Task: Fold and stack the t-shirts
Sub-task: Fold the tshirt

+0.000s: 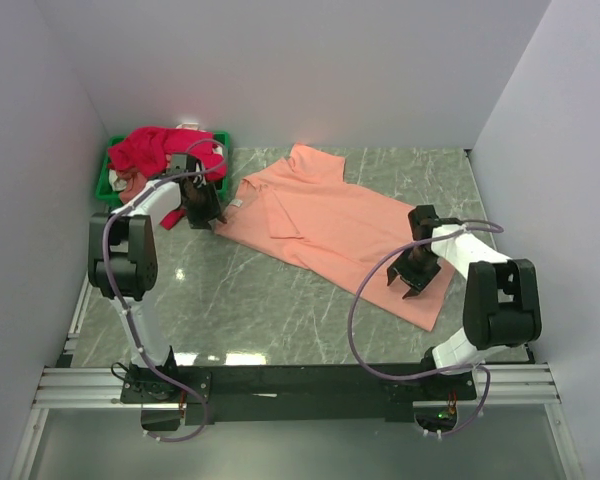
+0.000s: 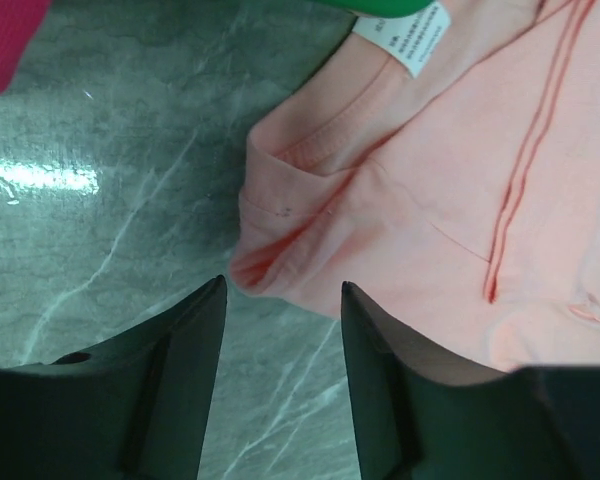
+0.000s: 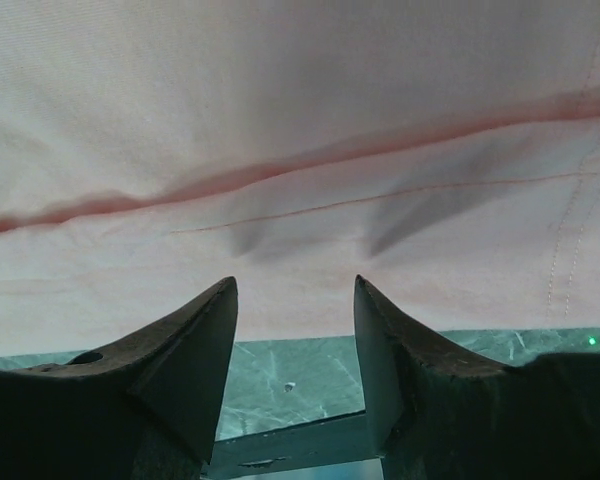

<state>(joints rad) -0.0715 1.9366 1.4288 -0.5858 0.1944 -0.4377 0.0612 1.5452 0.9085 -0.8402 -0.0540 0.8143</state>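
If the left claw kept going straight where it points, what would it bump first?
Probably the peach t-shirt: its folded edge lies right ahead of the open left gripper, though how far off is hard to judge.

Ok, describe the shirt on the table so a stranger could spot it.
Start at the grey marbled table. Spread across its middle lies the salmon-peach t-shirt. Unlike the crimson shirts bunched in the green bin at the far-left corner, it is pale and laid out.

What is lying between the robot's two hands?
The peach t-shirt, spread from the left hand to the right hand; the top view shows it.
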